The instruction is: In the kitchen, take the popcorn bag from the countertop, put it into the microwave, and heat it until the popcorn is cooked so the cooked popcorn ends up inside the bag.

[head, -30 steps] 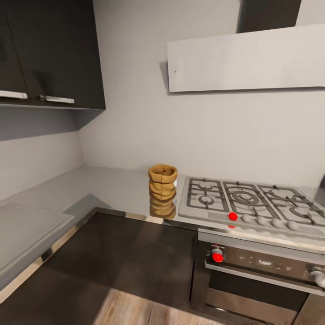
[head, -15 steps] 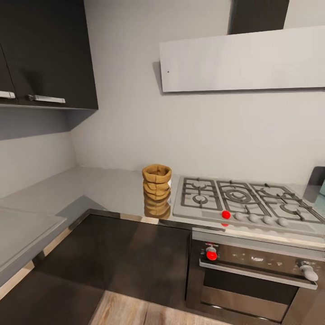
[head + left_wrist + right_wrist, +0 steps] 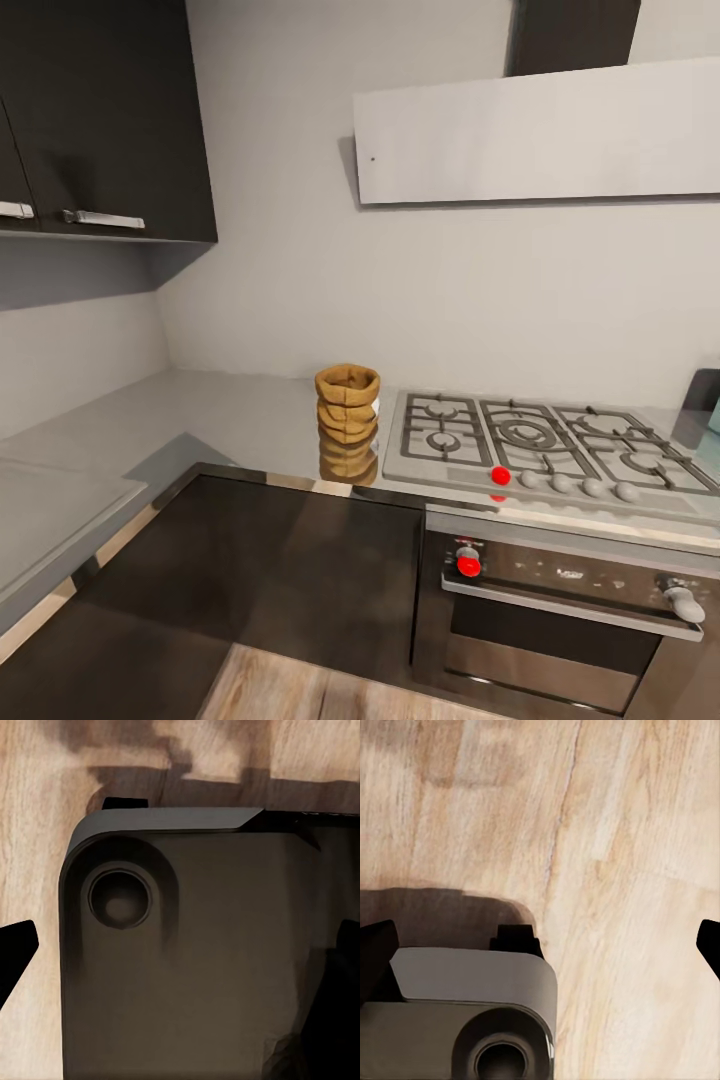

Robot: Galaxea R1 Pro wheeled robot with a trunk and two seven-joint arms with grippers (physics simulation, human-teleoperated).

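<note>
**Parked short of the counter, bag ahead**

Nearest to me, both wrist cameras look down at the wooden floor [image 3: 622, 870] and the grey corner of my own base [image 3: 187, 945]. The left gripper [image 3: 184, 952] shows dark fingertips at opposite edges of its frame, so I read it as spread wide with nothing between; the right gripper [image 3: 544, 937] looks the same, tips far apart and empty.

In the head view, dark cabinet fronts [image 3: 270, 570] fill the lower middle, with the steel oven [image 3: 570, 600] at lower right. Above them runs the grey countertop [image 3: 230, 420]. The popcorn bag [image 3: 347, 405] stands upright at frame centre, near the counter's front edge and just beside the left edge of the gas hob [image 3: 540, 440]; I cannot tell whether they touch.

I judge the bag light and soft (crumpled paper, likely to buckle under a hard squeeze). I would close gently on the folded middle, below the rolled rim, keeping it upright.

A pale-blue sliver at the far right edge may be the microwave [image 3: 714, 415].
</note>
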